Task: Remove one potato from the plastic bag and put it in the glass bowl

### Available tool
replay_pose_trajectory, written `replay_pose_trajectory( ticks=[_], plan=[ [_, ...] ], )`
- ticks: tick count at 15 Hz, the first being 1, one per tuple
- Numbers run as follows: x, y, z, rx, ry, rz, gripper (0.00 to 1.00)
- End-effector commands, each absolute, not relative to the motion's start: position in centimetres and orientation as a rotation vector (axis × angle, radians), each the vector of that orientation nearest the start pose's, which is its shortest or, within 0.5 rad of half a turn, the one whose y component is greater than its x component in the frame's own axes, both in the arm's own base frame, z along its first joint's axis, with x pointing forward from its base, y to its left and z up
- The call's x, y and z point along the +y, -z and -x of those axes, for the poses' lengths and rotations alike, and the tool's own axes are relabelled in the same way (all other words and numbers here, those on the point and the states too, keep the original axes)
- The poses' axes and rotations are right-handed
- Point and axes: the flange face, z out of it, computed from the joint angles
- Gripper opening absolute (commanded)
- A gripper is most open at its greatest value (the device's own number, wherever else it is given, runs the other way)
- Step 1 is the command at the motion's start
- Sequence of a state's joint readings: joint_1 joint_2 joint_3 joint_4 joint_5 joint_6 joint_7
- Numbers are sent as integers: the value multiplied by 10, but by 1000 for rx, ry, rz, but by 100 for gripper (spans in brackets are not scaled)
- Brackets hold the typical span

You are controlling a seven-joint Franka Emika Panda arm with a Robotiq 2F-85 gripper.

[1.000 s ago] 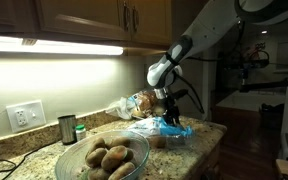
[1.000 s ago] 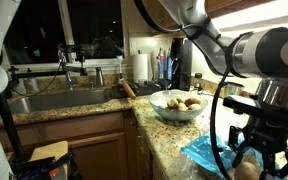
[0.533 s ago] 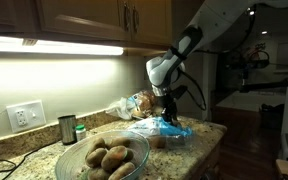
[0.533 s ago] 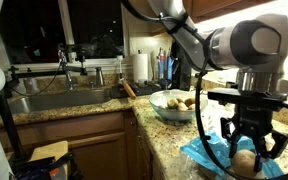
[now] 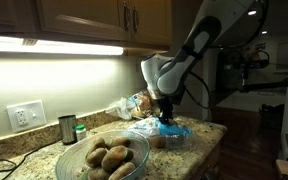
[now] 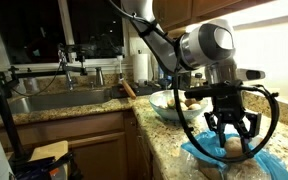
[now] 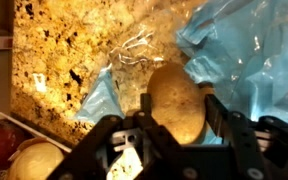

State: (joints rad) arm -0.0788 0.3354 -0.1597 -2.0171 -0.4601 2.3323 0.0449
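Above the plastic bag, the pincer clasps 1 potato.

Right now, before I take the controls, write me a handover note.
Gripper: shut on a potato, low over the plastic bag.
Glass bowl: on the counter beside the bag, already holding several other potatoes.
Done: one potato gripped.
Left: carry it across to the bowl and release it inside.
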Motion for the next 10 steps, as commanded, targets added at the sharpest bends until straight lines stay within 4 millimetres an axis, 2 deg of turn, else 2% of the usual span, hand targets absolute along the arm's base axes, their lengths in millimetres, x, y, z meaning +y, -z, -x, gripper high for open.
replay_pose_trajectory(
  ticks=[1, 6, 10],
  plan=[
    [-132, -312, -562, -79, 29, 3583, 31],
    [-116, -339, -560, -63, 166, 3619, 31],
    [-110, -354, -561, -58, 189, 3623, 31]
  ],
)
